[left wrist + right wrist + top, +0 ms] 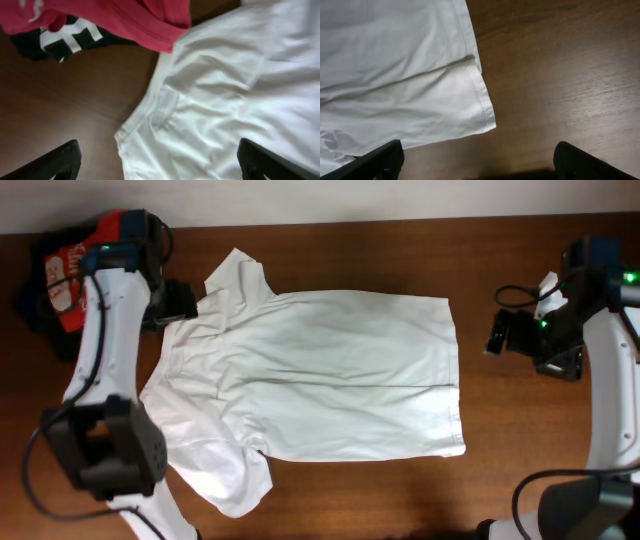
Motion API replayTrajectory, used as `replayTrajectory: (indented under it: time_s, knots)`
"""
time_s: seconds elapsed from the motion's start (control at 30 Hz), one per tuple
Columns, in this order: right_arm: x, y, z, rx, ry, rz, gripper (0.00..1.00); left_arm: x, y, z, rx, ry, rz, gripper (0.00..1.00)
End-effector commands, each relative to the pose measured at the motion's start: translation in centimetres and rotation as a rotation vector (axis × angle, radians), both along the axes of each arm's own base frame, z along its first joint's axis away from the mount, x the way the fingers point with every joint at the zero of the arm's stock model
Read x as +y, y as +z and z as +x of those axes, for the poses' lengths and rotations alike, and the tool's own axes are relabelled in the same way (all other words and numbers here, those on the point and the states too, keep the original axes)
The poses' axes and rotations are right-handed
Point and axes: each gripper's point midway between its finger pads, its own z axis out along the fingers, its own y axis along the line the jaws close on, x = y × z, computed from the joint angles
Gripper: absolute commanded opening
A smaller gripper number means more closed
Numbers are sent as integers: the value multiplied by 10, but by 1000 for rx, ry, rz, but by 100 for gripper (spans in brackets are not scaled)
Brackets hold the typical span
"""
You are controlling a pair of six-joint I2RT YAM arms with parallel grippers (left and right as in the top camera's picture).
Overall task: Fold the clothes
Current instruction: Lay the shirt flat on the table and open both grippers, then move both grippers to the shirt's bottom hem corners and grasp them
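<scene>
The white T-shirt [320, 375] lies spread flat across the middle of the brown table, collar to the left, hem to the right, one sleeve at the top left and one at the bottom left. No print shows. My left gripper [178, 302] is open and empty, hovering at the shirt's upper-left shoulder; in the left wrist view the jaws [160, 165] straddle the wrinkled white cloth [225, 100]. My right gripper [497, 333] is open and empty, just right of the hem's upper corner; the right wrist view shows its jaws [479, 167] over bare wood near the hem corner [485, 117].
A red shirt with white lettering [75, 265] lies on dark garments [35, 310] at the table's far left corner, close to my left arm; it also shows in the left wrist view [125, 20]. Bare wood [520, 420] lies right of the hem.
</scene>
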Motion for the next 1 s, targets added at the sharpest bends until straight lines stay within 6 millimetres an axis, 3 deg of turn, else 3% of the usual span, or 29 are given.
replayTrajectory:
  time_s: [0.0, 0.07, 0.17, 0.23, 0.33, 0.4, 0.47, 0.57, 0.6, 0.67, 0.77, 0.83, 0.97]
  knots:
    - [3, 6, -5, 2, -49, 1, 99, -24, 59, -19, -124, -29, -131, 99]
    - [6, 25, -19, -46, -48, -7, 99, -32, 102, -57, -176, -44, -160, 99]
    - [15, 36, -46, -11, -46, 17, 99, -39, 135, -103, -209, -56, -179, 99]
    - [29, 40, -57, 5, -14, 41, 99, -43, 144, -133, -202, -59, -192, 99]
    - [63, 30, -74, 14, 83, 54, 99, -56, 131, -176, -127, -71, -257, 99]
    - [81, 5, -80, 10, 106, 57, 99, -81, 107, -205, -99, -105, -393, 99]
    - [87, -20, -85, 45, 120, 59, 99, -112, 79, -232, -35, -136, -576, 99]
    - [87, -47, -87, 115, 118, 59, 99, -110, 4, -275, 184, -69, -570, 96]
    - [87, -49, -84, 118, 117, 60, 99, -109, -21, -278, 218, -53, -567, 92]
    - [87, -50, -81, 114, 118, 61, 99, -79, -52, -276, 222, 145, -410, 91]
    - [88, -50, -73, 80, 119, 62, 99, -59, -55, -265, 161, 278, -314, 91]
    - [89, -50, -66, 52, 120, 62, 99, -55, -62, -259, 133, 299, -301, 91]
    - [89, -49, -55, 5, 121, 61, 99, -56, -109, -259, 223, 338, -297, 91]
